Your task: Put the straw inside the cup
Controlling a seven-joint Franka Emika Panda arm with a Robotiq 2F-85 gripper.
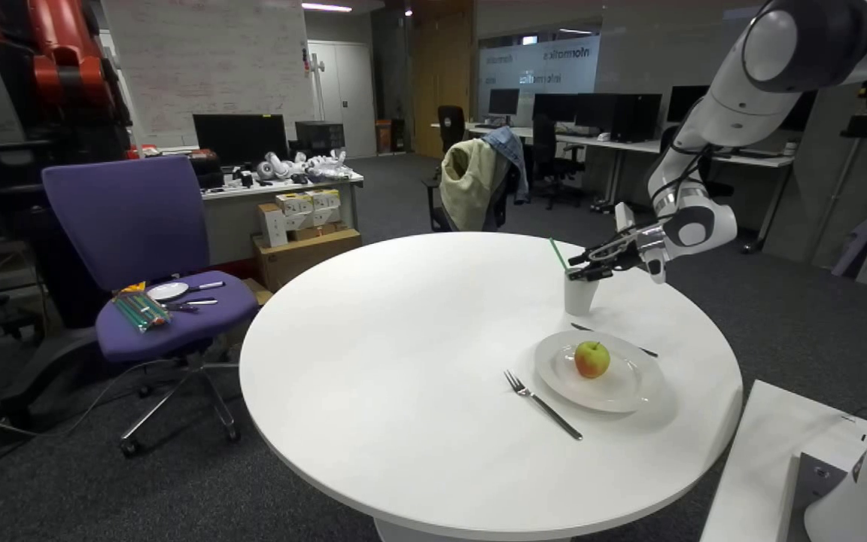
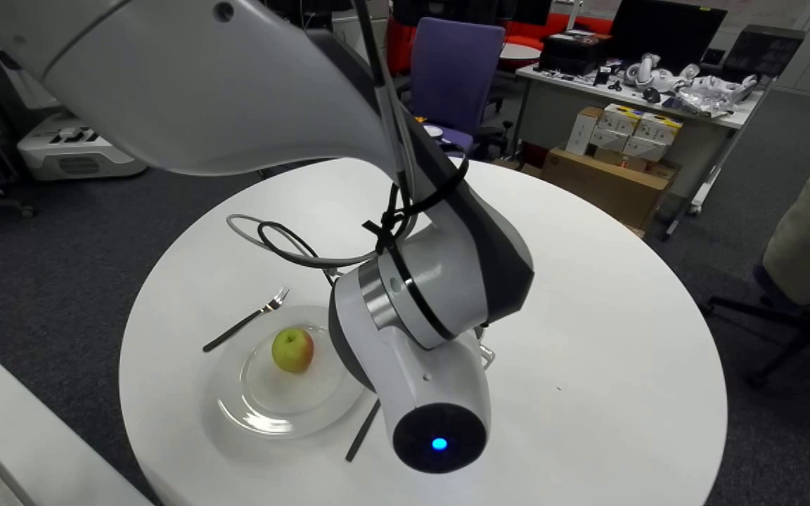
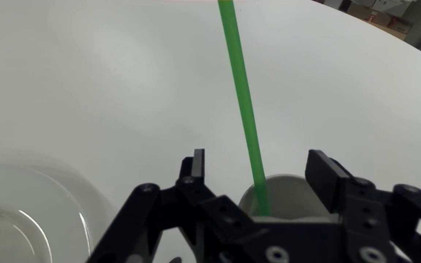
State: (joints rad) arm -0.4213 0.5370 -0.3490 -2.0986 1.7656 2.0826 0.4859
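Round white table (image 1: 403, 346) before me: green straw (image 3: 245, 102) leaning inside cup (image 1: 579, 298), gripper (image 3: 256, 162) with jaws apart; release seems done, gentle withdrawal next

"informatics" lettering (image 1: 575, 53) repeated across a glass panel (image 1: 539, 66) in an exterior view, whiteboard (image 1: 208, 68) handwriting too faint to read, print on stacked boxes (image 2: 621, 118) too small

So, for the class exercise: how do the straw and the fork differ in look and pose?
Colour: the straw is green; the fork has silver prongs and a dark handle.
Shape: the straw is one plain rod; the fork ends in prongs.
Pose: the straw leans in the cup; the fork lies flat on the table.
Both are long and thin.
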